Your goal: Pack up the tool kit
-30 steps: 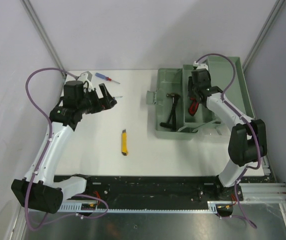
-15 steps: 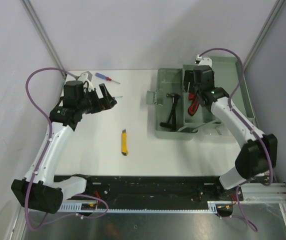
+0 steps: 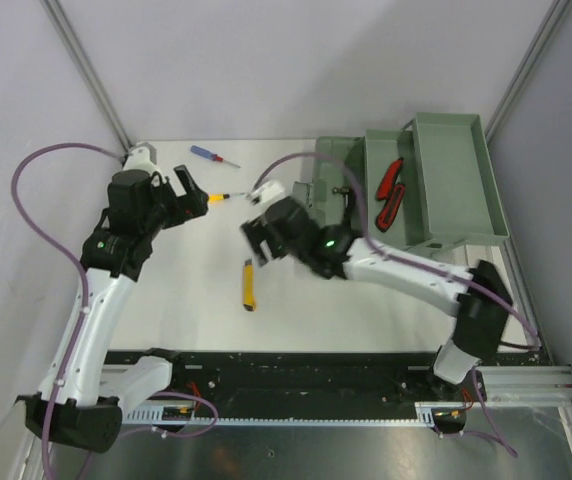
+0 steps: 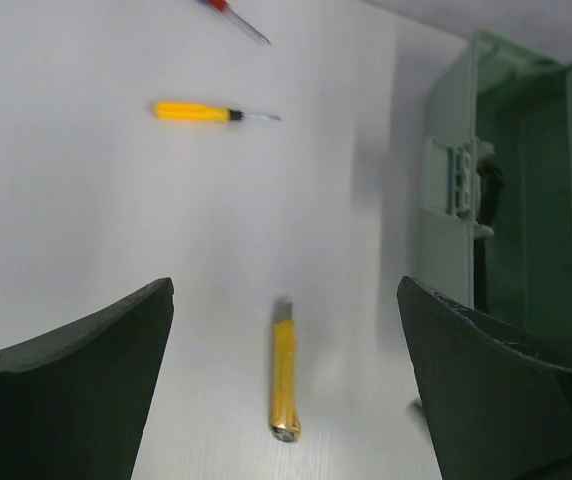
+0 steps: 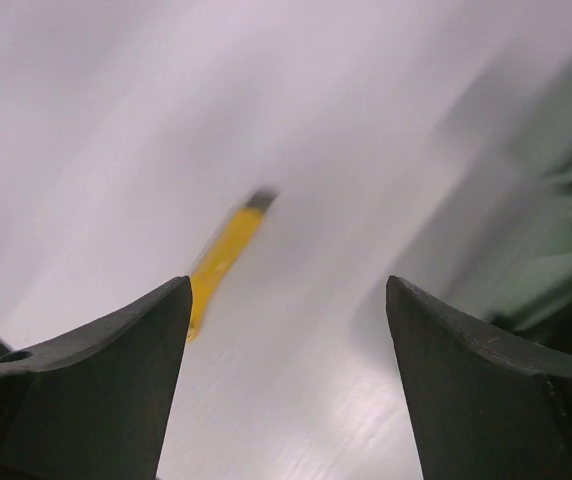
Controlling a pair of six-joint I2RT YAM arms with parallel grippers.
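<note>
Grey-green toolbox standing open at the far right of the table, red knife lying in its narrow inner compartment. Out on the white surface: yellow knife flat near the middle, yellow-handled screwdriver behind it, blue-and-red screwdriver farthest back.

We see the right arm swung left, away from the toolbox. The right gripper now hangs over the table just beside the yellow knife, its jaws spread wider. The red knives in the far tray are uncovered. The left gripper has drawn back to the left, baring the yellow screwdriver.
</note>
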